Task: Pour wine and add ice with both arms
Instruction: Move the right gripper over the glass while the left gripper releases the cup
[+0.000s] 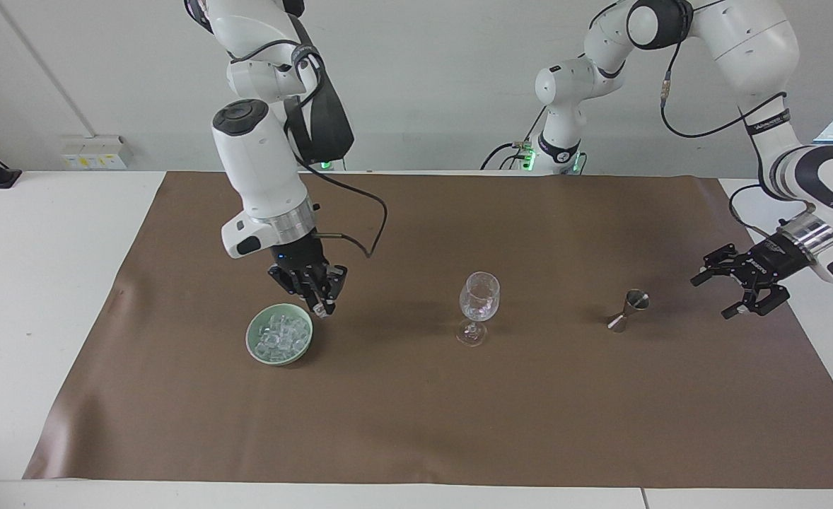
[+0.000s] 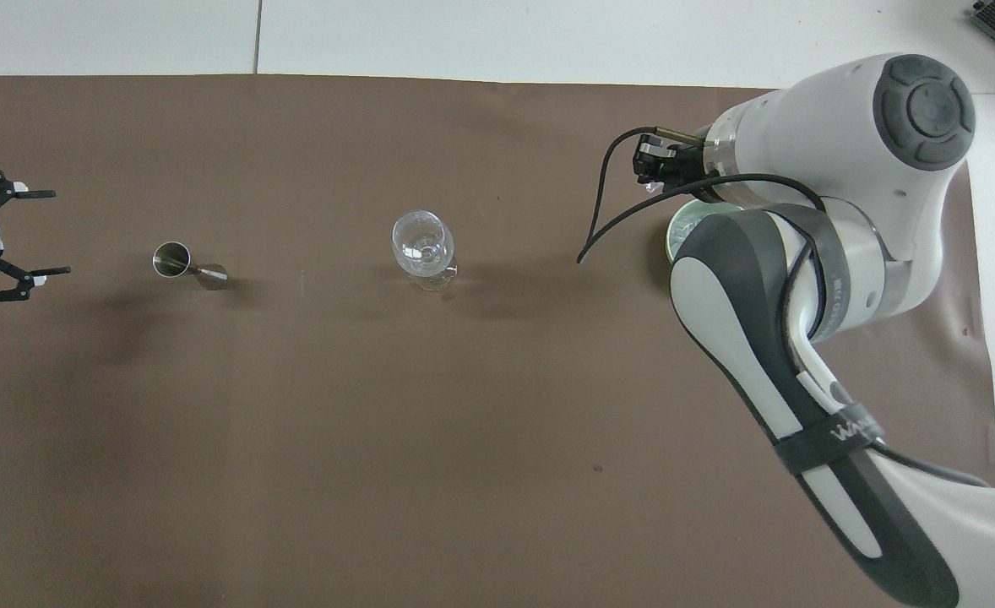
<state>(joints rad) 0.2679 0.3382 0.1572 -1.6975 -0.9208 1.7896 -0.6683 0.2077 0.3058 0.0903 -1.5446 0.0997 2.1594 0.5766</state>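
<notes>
Pinching one ice cube (image 1: 322, 311), right hand (image 1: 319, 305) hangs raised; left hand (image 1: 733, 286) spread wide.

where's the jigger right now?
The jigger stands on the brown mat toward the left arm's end of the table, between the wine glass and the open left gripper, apart from both.

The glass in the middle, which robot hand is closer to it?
The right one. The right gripper hangs shut just past the ice bowl's rim, on the side toward the glass. The left gripper is open past the metal jigger, at the mat's end.
</notes>
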